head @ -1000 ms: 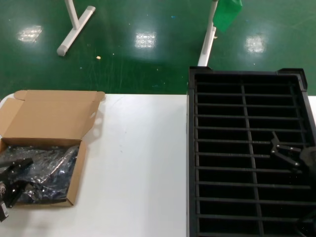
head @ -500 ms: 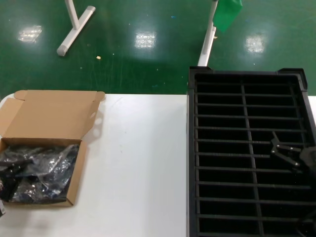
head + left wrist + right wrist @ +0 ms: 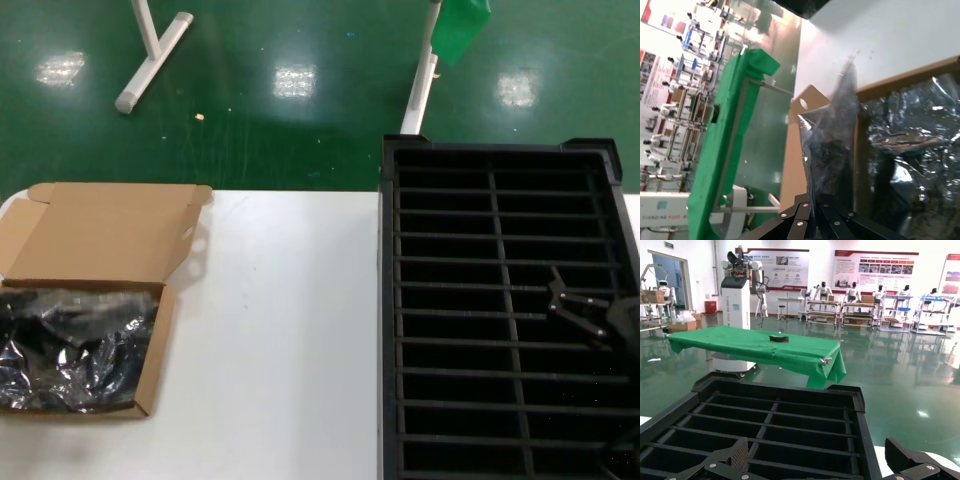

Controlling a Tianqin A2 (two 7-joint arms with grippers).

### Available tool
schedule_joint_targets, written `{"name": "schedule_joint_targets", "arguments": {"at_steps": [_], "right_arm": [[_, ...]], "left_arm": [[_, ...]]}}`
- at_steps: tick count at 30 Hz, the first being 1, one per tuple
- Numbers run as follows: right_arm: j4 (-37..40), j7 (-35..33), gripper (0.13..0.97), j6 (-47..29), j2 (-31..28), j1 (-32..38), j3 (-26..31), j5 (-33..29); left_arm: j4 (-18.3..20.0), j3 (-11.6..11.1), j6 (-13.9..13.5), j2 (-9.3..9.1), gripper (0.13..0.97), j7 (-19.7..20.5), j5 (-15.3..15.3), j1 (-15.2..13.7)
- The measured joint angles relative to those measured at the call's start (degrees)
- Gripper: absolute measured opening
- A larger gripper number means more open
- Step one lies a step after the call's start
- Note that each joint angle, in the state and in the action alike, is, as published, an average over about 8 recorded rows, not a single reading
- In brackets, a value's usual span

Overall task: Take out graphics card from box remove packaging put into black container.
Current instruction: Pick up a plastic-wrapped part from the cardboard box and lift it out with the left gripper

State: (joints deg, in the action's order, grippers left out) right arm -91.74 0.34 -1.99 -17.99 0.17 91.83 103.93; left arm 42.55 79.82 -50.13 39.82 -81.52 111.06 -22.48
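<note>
Cardboard box [image 3: 85,300] sits at table's [image 3: 290,340] 9 o'clock, flap open, w/ packaging [image 3: 75,345] inside. Left gripper [image 3: 812,220] clenched on packaging's edge. Right gripper [image 3: 815,465] spread wide, nothing held, over black container [image 3: 500,310] at 3 o'clock.

Left pincer [image 3: 812,212] closed low; right pincer [image 3: 817,460] spread wide, hovering.
</note>
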Motion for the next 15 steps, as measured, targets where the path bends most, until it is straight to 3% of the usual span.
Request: {"name": "schedule_joint_targets", "arguments": {"at_steps": [7,15], "right_arm": [[0.0,0.0,0.966,0.0,0.0,0.0,0.0,0.0],[0.0,0.0,0.966,0.0,0.0,0.0,0.0,0.0]], "left_arm": [[11.6,-0.9,0.0,4.39,0.142,7.1,-0.3,5.2],[28.4,-1.7,-1.5,12.43,0.142,21.0,-0.8,13.1]]}}
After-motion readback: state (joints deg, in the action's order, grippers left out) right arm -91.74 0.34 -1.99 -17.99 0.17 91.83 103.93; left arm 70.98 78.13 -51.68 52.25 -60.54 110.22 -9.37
